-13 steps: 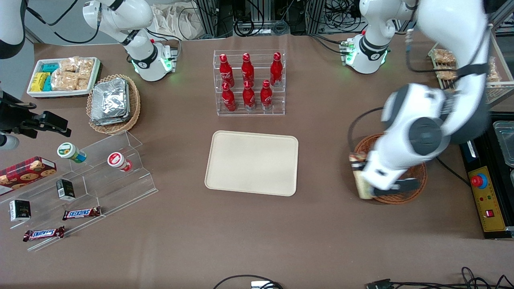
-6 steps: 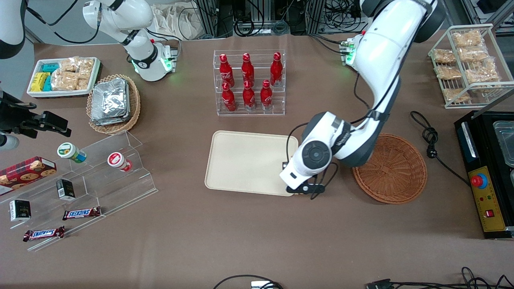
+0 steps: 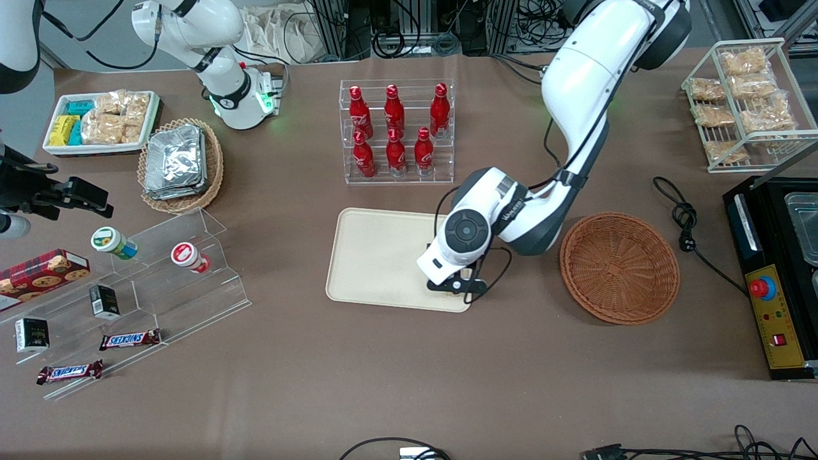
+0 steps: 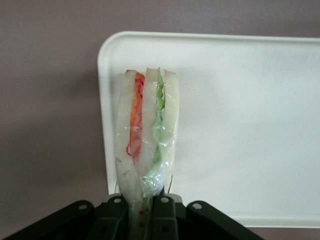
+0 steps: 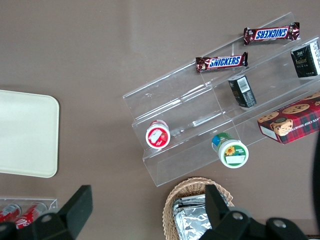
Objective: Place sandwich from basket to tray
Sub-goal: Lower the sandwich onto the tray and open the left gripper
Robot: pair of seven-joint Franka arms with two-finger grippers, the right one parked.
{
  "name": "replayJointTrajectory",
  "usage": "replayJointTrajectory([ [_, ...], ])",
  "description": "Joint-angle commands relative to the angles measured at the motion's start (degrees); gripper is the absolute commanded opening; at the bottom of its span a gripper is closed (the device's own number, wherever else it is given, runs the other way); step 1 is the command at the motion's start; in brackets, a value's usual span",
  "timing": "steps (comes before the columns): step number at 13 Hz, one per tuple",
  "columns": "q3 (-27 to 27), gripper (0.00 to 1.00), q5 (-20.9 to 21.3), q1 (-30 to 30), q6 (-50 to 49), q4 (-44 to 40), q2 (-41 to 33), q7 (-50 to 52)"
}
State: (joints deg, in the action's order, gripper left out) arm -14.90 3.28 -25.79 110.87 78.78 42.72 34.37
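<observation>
Brown cloth covers the table (image 3: 383, 370), and the cream tray (image 3: 377, 255) lies at its middle. The sandwich (image 4: 145, 145) hangs over the tray's corner nearest the front camera on the working arm's side, just inside the rim. Its long axis runs straight out from the pincer (image 4: 147, 202), with the bread slices and the orange and green filling edge-on to the wrist camera. From here the tray's open floor lies to the right of the sandwich, but the coming move looks like a lowering rather than any sideways travel. The pincer is clamped on the wrapped end of the sandwich, jaws drawn narrow around it. In the front view the pincer (image 3: 455, 285) sits above that same tray corner. The reddish-brown wicker basket (image 3: 620, 268) stands near the tray, toward the working arm's end, with nothing in it.
</observation>
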Motion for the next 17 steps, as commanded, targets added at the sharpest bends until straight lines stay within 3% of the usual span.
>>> replayJointTrajectory([
  [1,0.7,0.0,0.0,-0.2,1.1,-0.3,0.8,-0.1],
  [2,0.7,0.24,-0.2,-0.2,1.2,-0.3,1.0,0.1],
  [3,0.7,0.57,-0.1,-0.2,1.2,-0.4,1.4,0.7],
  [4,0.7,0.99,0.1,-0.2,1.5,-0.4,1.6,0.3],
  [8,0.8,1.0,-0.3,0.4,1.5,-0.6,0.0,0.8],
  [12,3.4,1.0,0.6,0.6,-5.6,0.8,-7.9,-0.4],
  [15,4.4,1.0,0.6,3.7,-4.5,11.1,-16.7,-3.2],
  [17,4.4,1.0,0.3,7.9,-1.6,22.5,-25.0,-10.4],
])
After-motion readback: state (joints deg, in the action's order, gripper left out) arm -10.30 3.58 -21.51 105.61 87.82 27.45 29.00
